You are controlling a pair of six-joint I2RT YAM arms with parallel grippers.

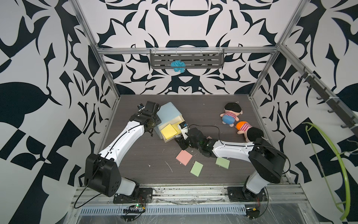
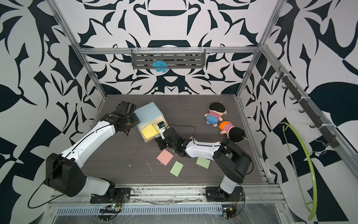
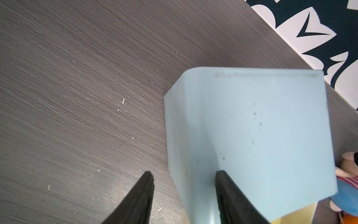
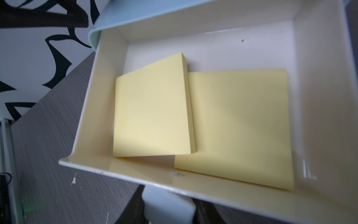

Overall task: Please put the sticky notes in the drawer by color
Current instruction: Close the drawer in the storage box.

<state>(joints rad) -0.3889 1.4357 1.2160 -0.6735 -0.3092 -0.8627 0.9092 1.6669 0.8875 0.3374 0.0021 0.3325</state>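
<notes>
WORKCELL: The R gripper (image 4: pixel 169 211) sat at the front of the pulled-out drawer (image 4: pixel 83 120), its jaws close on either side of the pale knob (image 4: pixel 166 197). Whether they actually pinched it couldn't be told, as the view was blurred there. Just beyond those jaws, inside the drawer, one yellow pad (image 4: pixel 153 108) lay overlapping the edge of a second yellow pad (image 4: pixel 238 124). The L gripper (image 3: pixel 183 172) held its jaws spread, one over the blue chest (image 3: pixel 261 126) and one over bare tabletop (image 3: pixel 77 77) beside it, w/ the chest's corner between them. In front of the R gripper and its arm, a pink pad (image 1: pixel 184 157) close to the R jaws and two green pads (image 1: pixel 196 168), (image 1: pixel 222 162) lay flat on the table. Handling, as judged: pads prob. light, stiff as blocks but w/ loose top sheets, best taken by opposite edges. The knob looked small and smooth, likely slippery. The chest was prob. light enough to slide unless braced. No brand, label or legible writing showed on the pads or chest.
</notes>
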